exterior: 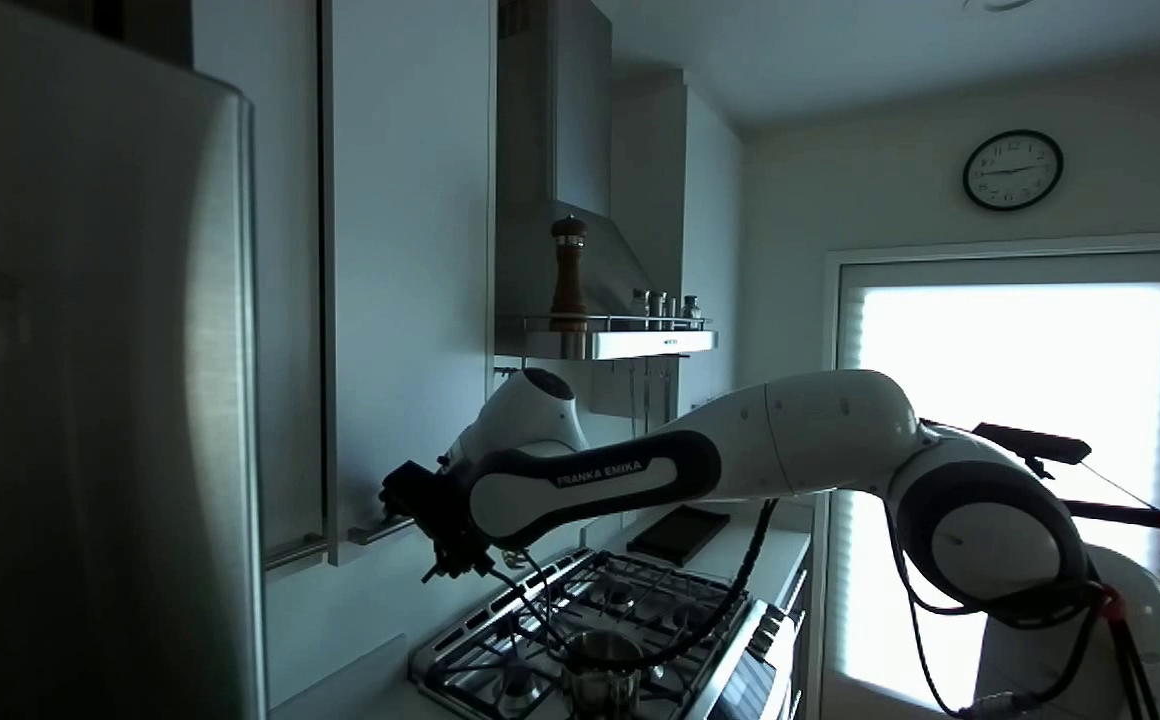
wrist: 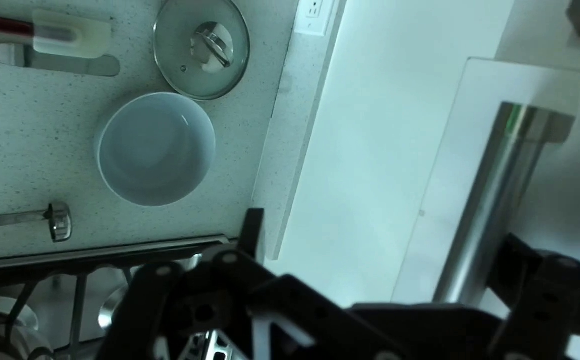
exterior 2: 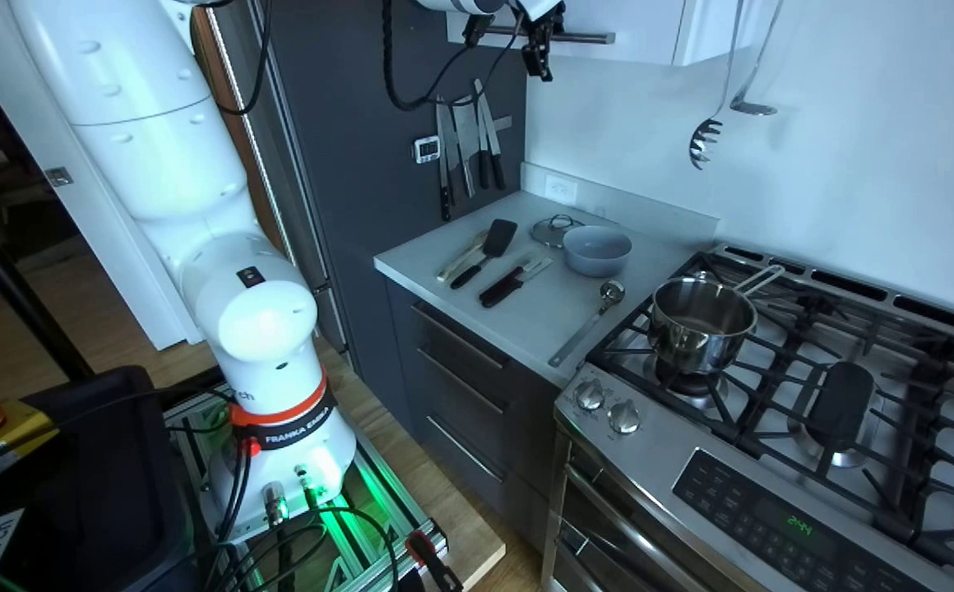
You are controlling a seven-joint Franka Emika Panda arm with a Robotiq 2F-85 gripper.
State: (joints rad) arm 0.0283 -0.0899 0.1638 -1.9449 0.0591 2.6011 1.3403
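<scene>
In an exterior view, the arm (exterior: 820, 430) reaches in toward the door (exterior: 410, 250) of a wall cabinet. The handle (exterior: 377, 532), a straight bar, sits at the door's lower edge, with the jaws right by it and pointing down. Farther back, a pepper mill (exterior: 568, 275) stands upright on the hood (exterior: 640, 345).

In an exterior view, high above the table (exterior 2: 518, 325), the handle shows to either side of the jaws, its long axis running along the door's lower edge. On the table are the bowl (exterior 2: 598, 253), the lid (exterior 2: 549, 233) just beside it and the ladle (exterior 2: 582, 333), which lies near the stove (exterior 2: 658, 448). The pot (exterior 2: 703, 333) is on a burner, and knives (exterior 2: 466, 131) hang on the dark panel behind the table.

In the wrist view, the fingers (wrist: 254, 231) stand wide apart and grip nothing. The handle lies between them — not midway, but just beside the finger on the picture's right; whether they touch, I cannot tell. Its long axis slants steeply from upper right to lower left, across the jaws' span, so one finger is on each side of it — the far one well apart, over toward the bowl and the stove.
</scene>
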